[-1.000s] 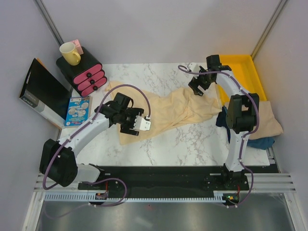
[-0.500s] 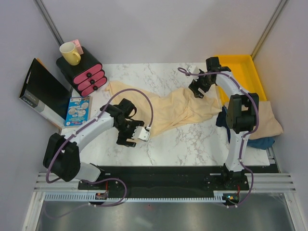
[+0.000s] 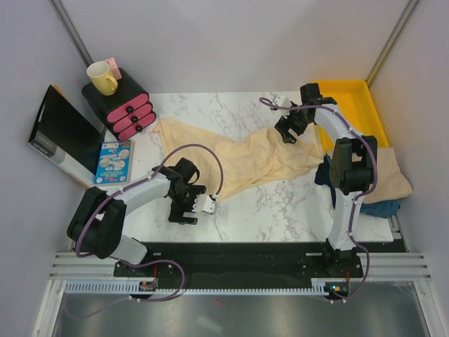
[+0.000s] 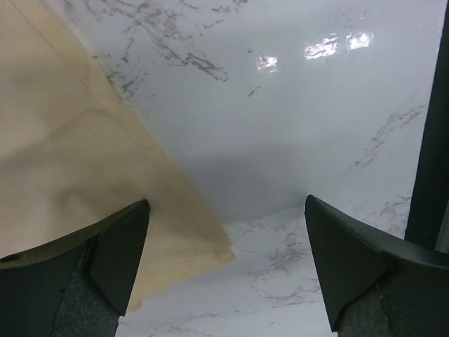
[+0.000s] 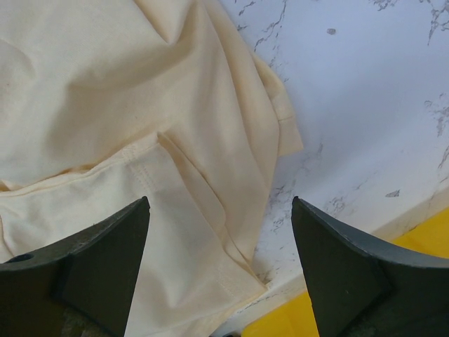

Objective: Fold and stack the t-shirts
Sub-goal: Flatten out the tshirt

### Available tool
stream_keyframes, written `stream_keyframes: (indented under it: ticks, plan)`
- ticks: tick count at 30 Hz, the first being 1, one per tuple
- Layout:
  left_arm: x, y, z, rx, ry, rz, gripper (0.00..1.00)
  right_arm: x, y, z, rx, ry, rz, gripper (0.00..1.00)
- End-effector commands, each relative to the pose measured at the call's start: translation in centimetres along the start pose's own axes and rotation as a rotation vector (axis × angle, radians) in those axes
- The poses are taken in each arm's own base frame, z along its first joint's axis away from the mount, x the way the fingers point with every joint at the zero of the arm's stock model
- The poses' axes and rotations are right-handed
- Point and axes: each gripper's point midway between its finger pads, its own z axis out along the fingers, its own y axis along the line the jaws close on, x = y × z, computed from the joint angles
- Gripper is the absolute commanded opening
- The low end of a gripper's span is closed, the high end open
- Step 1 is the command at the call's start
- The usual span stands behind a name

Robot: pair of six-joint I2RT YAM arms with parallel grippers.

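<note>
One cream t-shirt (image 3: 242, 158) lies spread, with some wrinkles, across the marble table (image 3: 280, 207). In the top view it runs from about 10 o'clock to 3 o'clock of the table. One end is near the pink drawers (image 3: 128, 110) and the other end is just beside the yellow tray (image 3: 367, 90).

The left gripper (image 4: 226, 270) stands at about 8 o'clock, over the near corner of this t-shirt. Its jaws are spread wide and nothing is between them. In its own camera the corner of the cloth lies flat at the left finger and bare marble at the right one.

The right gripper (image 5: 219, 270) stands at about 2 o'clock, over the far right end of the t-shirt. Its jaws are also wide apart and they hold nothing. Under them the hem and a fold of the cloth lie loose on the table, and a bit of the yellow tray shows at the lower edge.

A second t-shirt (image 3: 395, 175), more tan, lies at 4 o'clock beyond the right arm, on top of a dark blue cloth (image 3: 382, 208).

At 10 o'clock a yellow mug (image 3: 102, 77) stands on the pink drawers. A black box (image 3: 59, 133) and a blue booklet (image 3: 113, 160) are beside them.
</note>
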Motion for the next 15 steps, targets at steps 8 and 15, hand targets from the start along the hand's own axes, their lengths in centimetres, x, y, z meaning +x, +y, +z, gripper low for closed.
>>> stream_keyframes:
  ticks: [8, 15]
  plan:
    - [2.3, 2.2, 1.5, -0.162, 0.082, -0.052, 0.63, -1.9, 0.7, -2.1, -0.022, -0.054, 0.002, 0.87]
    - [2.3, 2.6, 1.4, -0.171, 0.088, -0.061, 0.02, -1.2, 1.8, -2.5, -0.068, -0.026, -0.027, 0.87]
